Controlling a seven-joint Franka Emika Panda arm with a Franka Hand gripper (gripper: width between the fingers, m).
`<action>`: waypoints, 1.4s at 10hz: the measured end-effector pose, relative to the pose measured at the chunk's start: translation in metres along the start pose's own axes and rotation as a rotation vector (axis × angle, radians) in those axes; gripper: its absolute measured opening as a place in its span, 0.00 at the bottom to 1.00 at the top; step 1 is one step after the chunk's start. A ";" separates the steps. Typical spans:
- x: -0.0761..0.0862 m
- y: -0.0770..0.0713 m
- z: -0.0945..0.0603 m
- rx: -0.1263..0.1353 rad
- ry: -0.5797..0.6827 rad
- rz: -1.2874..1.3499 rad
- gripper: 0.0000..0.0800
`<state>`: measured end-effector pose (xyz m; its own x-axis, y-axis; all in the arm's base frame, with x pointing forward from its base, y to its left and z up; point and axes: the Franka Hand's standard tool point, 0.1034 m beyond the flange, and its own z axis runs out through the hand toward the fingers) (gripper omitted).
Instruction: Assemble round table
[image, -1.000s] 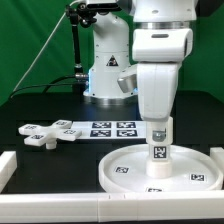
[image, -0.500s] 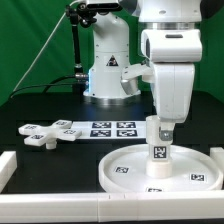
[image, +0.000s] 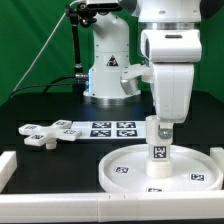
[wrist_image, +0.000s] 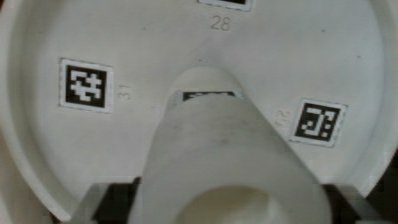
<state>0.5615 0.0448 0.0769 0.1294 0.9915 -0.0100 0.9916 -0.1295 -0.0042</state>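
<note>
— How far along is the round table?

— About midway, I judge. The short, thick white plastic cylinder (image: 157, 152) stands upright at the centre of the large rimmed round white plastic disc (image: 122, 165), on its hub.

— Has it been let go?

— No. The gripper (image: 158, 129) pinches the cylinder's upper end between its fingers (wrist_image: 111, 203), one on each side.

— Is it seated fully?

— I cannot tell; the joint at the disc's hub is too small to read.

— What is left?

— The white four-lobed plastic cross piece (image: 40, 134) lies flat on the black table (image: 40, 105), well apart from the disc toward the exterior view's left. It looks unattached. By my judgement it joins the cylinder's free end once that is fast.
</note>
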 end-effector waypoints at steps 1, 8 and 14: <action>0.000 0.000 0.000 0.001 0.000 0.011 0.51; 0.001 0.002 0.000 0.014 -0.005 0.484 0.51; -0.009 0.003 0.002 0.073 0.060 1.251 0.51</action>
<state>0.5632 0.0354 0.0748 0.9823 0.1873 -0.0013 0.1866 -0.9791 -0.0802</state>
